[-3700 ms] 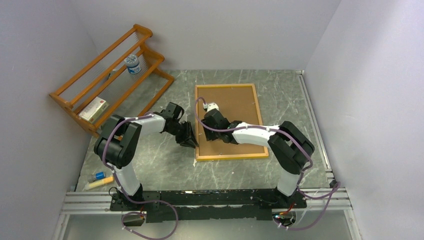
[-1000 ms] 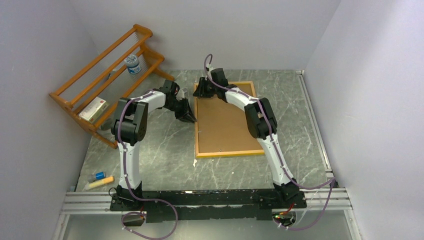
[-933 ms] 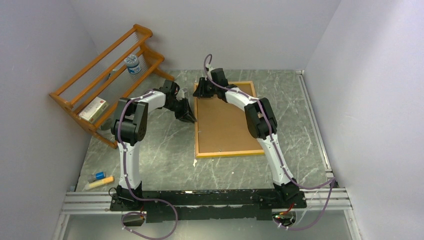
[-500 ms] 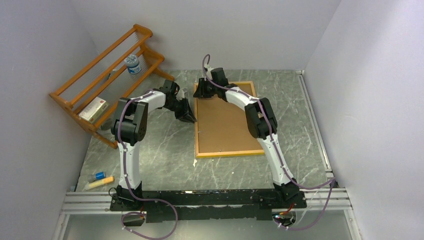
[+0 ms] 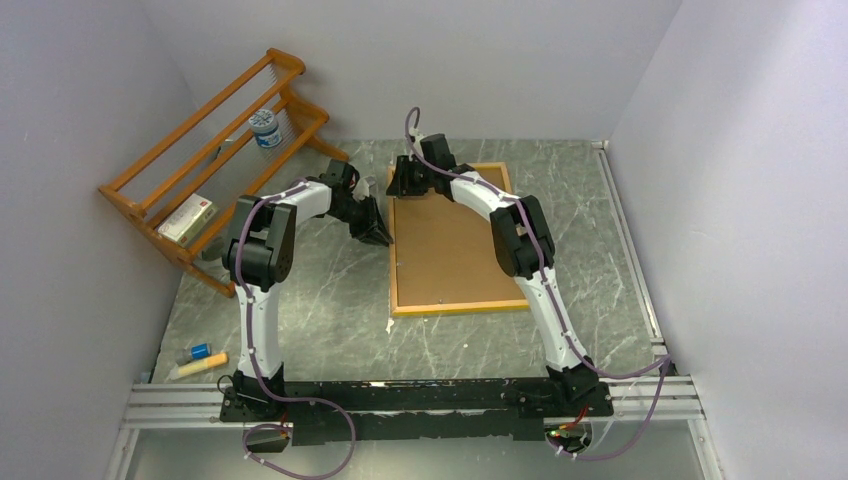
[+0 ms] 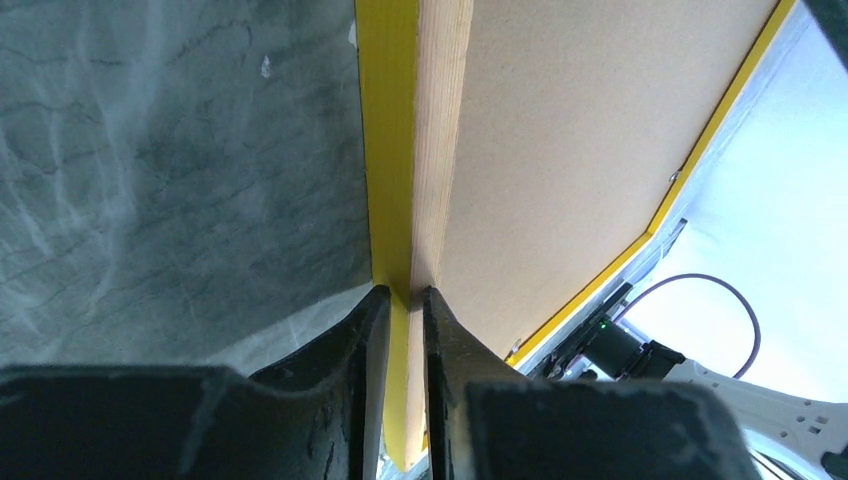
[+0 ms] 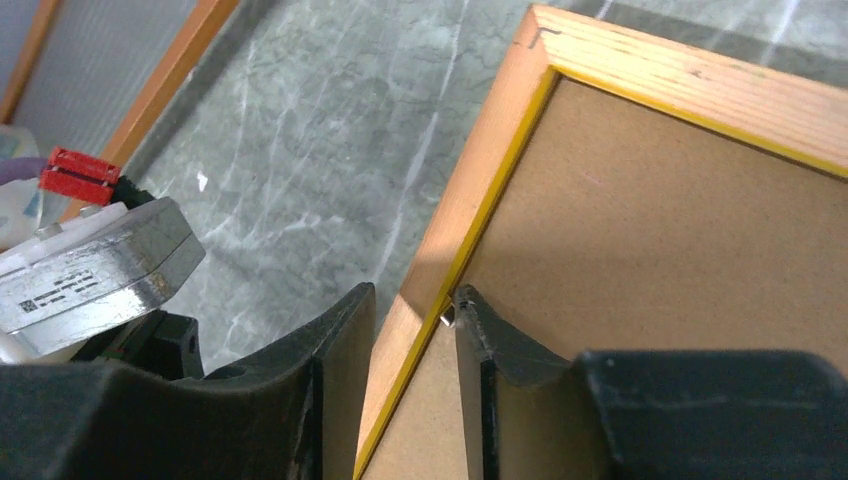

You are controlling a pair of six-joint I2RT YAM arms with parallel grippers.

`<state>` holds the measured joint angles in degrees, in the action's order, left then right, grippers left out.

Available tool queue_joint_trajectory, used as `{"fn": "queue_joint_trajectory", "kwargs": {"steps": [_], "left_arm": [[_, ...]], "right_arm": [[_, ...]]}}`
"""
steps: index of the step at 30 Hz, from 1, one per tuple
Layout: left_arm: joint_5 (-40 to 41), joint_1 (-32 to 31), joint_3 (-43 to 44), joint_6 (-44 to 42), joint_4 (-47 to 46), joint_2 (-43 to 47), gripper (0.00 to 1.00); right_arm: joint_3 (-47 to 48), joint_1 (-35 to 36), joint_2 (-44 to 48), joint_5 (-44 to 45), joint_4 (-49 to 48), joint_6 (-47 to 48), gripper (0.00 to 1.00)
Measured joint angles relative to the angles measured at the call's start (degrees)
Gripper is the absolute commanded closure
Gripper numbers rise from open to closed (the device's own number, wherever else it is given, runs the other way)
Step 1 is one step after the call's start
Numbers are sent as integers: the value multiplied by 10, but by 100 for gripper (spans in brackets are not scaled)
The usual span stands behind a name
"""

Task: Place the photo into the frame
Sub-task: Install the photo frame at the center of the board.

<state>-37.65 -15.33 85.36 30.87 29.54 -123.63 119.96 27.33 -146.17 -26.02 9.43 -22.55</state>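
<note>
The frame lies back-up on the marble table, wood-orange rails around a brown hardboard panel. My left gripper is shut on the frame's left rail; the left wrist view shows its jaws pinching the yellow and wood edge. My right gripper is at the far left corner. In the right wrist view its jaws stand apart astride the rail, one fingertip at a small metal tab on the panel. The photo is hidden.
An orange-brown slatted rack leans at the far left, with a white-blue tub and a small box on it. Two small items lie at the near left. Walls close the table on three sides.
Since 3.7 s ago both arms have moved along the frame's left rail toward its far end. Over the last second my right gripper has moved slightly.
</note>
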Motion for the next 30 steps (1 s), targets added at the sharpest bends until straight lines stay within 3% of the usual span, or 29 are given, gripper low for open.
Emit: {"fn": "queue_joint_trajectory", "kwargs": {"steps": [9,14,21,25,30], "left_arm": [[45,3,-9,-12,14,23,63],[83,14,-75,-12,12,97,58],[126,26,-167,-6,4,205,55],[142,28,-207,5,-2,241,55],[144,29,-244,19,-13,255,54]], "right_arm": [[-17,17,64,140,85,-51,53],[-17,43,97,252,163,-67,52],[-16,132,103,356,268,-77,50],[7,183,93,390,336,-88,52],[29,196,78,421,388,-105,59]]}}
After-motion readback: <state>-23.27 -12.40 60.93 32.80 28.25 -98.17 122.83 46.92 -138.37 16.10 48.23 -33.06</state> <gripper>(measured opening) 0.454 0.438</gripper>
